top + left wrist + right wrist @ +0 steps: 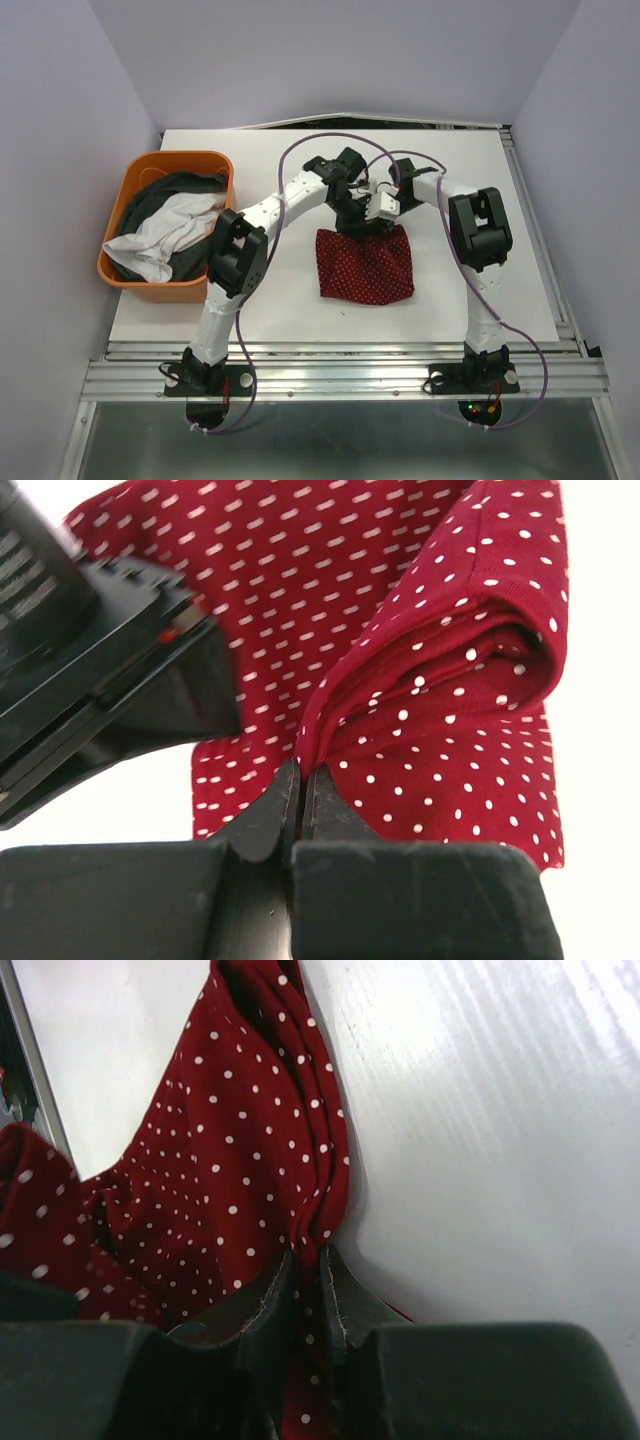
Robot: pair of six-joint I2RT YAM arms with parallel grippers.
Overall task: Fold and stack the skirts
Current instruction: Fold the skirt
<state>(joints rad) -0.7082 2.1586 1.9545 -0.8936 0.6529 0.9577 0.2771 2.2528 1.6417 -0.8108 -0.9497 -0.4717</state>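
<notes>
On the table, left gripper and right gripper each pinch the red skirt at its far edge, probably to fold it toward the bases; other skirts sit in the basket, well left.

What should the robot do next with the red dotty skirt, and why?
Probably carry the pinched far edge toward the near edge, folding the red skirt: the left hand and right hand are both shut on it, the rest partly lifted and in loose folds.
</notes>
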